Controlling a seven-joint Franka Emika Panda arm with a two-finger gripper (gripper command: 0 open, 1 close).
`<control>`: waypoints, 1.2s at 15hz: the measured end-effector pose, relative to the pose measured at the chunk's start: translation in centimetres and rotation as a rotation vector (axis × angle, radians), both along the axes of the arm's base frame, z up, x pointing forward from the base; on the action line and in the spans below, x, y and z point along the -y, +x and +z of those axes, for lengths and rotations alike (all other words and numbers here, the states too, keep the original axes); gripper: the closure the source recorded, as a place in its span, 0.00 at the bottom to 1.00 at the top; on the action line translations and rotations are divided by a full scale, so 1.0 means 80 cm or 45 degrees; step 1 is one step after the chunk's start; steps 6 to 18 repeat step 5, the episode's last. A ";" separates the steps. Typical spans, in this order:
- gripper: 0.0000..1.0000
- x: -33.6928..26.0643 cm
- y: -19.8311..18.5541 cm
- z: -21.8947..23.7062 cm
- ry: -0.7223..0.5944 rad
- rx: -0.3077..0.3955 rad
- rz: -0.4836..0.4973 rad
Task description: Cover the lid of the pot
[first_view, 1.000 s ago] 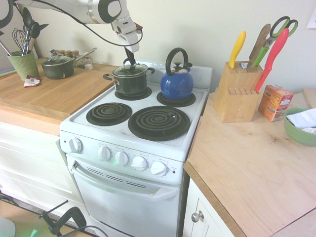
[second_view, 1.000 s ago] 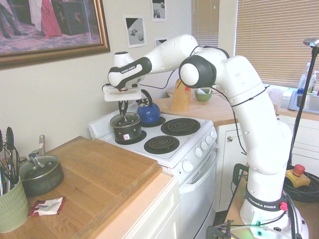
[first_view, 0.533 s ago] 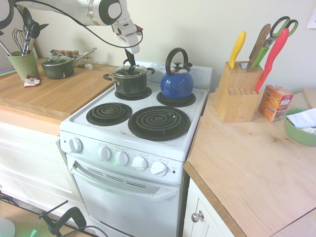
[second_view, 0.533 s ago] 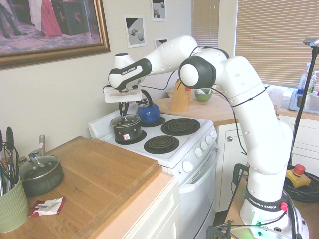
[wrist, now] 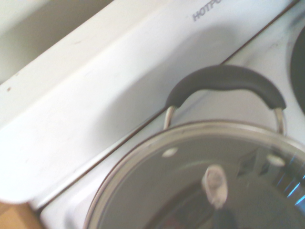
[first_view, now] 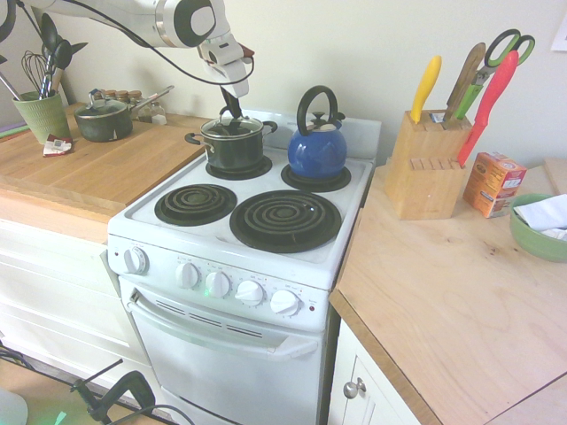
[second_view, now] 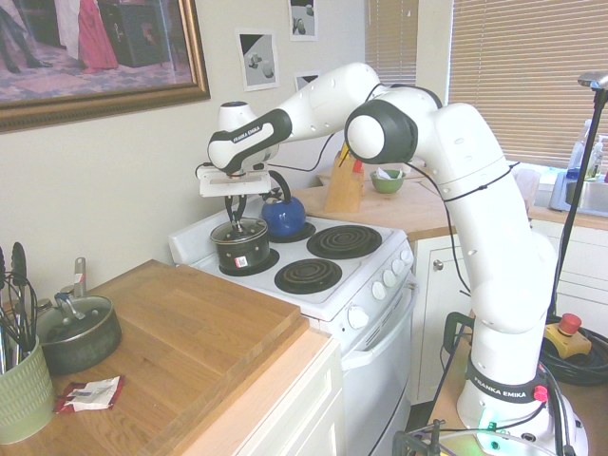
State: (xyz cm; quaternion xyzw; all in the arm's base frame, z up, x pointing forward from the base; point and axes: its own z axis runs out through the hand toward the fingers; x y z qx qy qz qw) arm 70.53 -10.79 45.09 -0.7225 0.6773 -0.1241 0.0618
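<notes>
You are looking at a tool that is sitting about as high as a second ago: it is only just opening at the lid's knob and is hanging just above it. Its fingers are standing slightly spread, pinching nothing. The lid is staying where it was, lying flat on the pot, closing it; the glass is showing a dark inside, and you cannot tell what, if anything, is in there. The wrist view is showing the lid's metal rim sitting on the pot, with one dark side handle beside it.

Going from the stove's front edge back: the two front coils are lying bare, and the pot is standing on the back left burner of the stove, with the blue kettle on the back right burner just beside it.

On the table left of the stove, the saucepan is standing near the far edge with its own lid on, and the green cup at the far left corner is holding kitchen utensils. On the right table, the knife block is holding knives and scissors, and the green bowl is holding a white cloth.
</notes>
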 end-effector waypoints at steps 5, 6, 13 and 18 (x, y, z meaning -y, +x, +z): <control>0.00 -0.029 -0.022 0.013 0.011 -0.011 0.039; 0.00 -0.029 -0.022 0.013 0.011 -0.011 0.039; 0.00 -0.029 -0.022 0.013 0.011 -0.011 0.039; 0.00 -0.029 -0.022 0.013 0.011 -0.011 0.039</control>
